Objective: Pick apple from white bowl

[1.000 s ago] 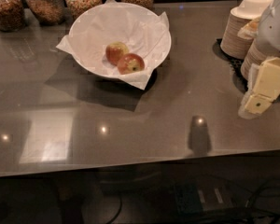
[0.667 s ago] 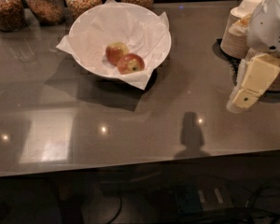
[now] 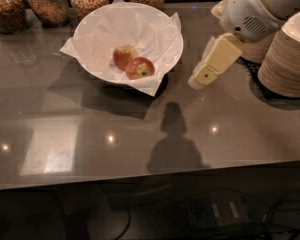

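Observation:
The white bowl [image 3: 97, 31], lined with crinkled white paper, stands at the back middle of the dark table. Two apples lie in it, touching. The apple [image 3: 139, 68] is red with a yellow-green patch and lies nearer the front right. The other apple [image 3: 123, 55], orange-red with a paler top, lies just behind and left of it. My gripper [image 3: 197, 80] hangs from the white arm [image 3: 250, 9] at the upper right. It is tilted down and to the left above the table, just right of the bowl's rim and outside the bowl. It holds nothing that I can see.
Several glass jars [image 3: 50, 3] of snacks line the back edge behind the bowl. Stacks of tan paper bowls [image 3: 289, 59] stand at the right, close behind the arm. The table's front edge [image 3: 150, 176] runs across the lower part, with cables below.
The gripper has moved left from beside the paper bowl stacks to close by the white bowl's right rim. The apples and the bowl have not moved.

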